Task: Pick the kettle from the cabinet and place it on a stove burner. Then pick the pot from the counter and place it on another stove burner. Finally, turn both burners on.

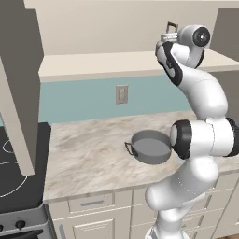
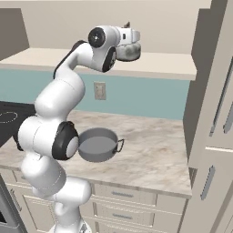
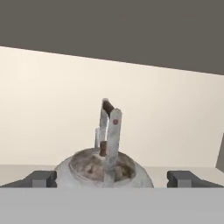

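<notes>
1. Left base view: the white arm [image 1: 200,135] is reaching up to the cabinet shelf [image 1: 102,63], where the kettle [image 1: 169,35] is sitting mostly hidden behind the wrist, its dark handle poking up. The grey pot [image 1: 150,147] is waiting on the marbled counter [image 1: 88,154], well apart from the black cooktop [image 1: 14,168] at far left.

2. Right base view: the kettle's [image 2: 128,51] dull round body is showing just beside the hand, resting on the shelf board [image 2: 164,63]. The pot [image 2: 98,144] is sitting on the counter [image 2: 154,150] below, near the arm's elbow.

3. Hand view: the gripper [image 3: 112,178] is standing wide open and holding nothing, its fingertips [image 3: 41,178] flanking the kettle [image 3: 104,168]. The squat body is looking tarnished on top, with the tall handle rising edge-on at the centre. The risk, by judgement: the body is looking nearly as broad as the gap, so pushing forward off-centre could be nudging the kettle along the shelf, or the tips could be slipping off its rounded sides when closing.
</notes>
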